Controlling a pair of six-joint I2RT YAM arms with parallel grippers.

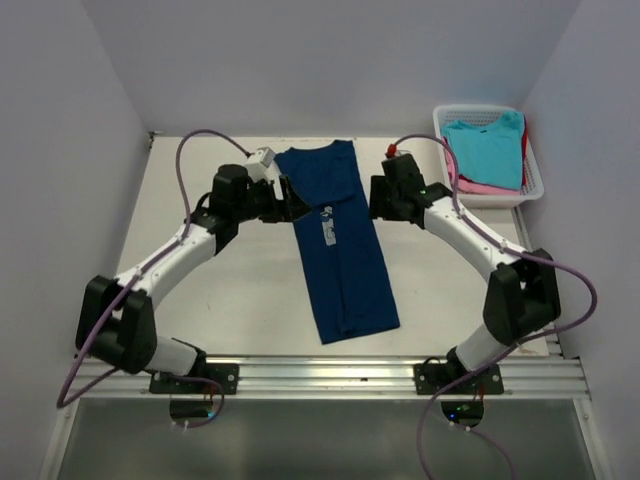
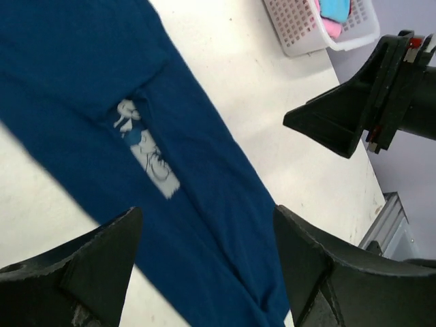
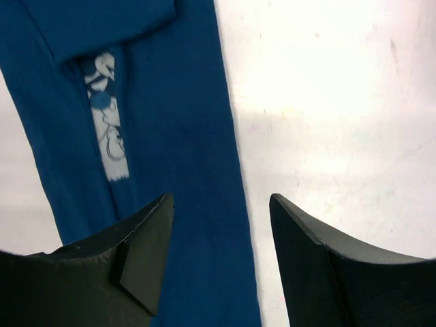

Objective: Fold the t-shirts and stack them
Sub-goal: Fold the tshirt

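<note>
The left gripper (image 2: 204, 216) gapes wide with nothing in it, hanging over the navy tee (image 2: 82, 82), whose pale print (image 2: 146, 153) sits just ahead of the fingertips. The right gripper (image 3: 219, 203) is likewise spread and empty, over the tee's right edge. The tee lies on the table (image 1: 230, 290) as a long, narrow folded strip between both grippers. At the far right, a basket (image 1: 497, 199) holds a turquoise tee (image 1: 485, 150) atop a pink tee (image 1: 480, 187).

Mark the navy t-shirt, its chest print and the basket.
navy t-shirt (image 1: 350, 270): top external, lower body.
chest print (image 3: 109, 136): right wrist, middle of the visible strip.
basket (image 2: 298, 27): left wrist, lattice side wall.
</note>
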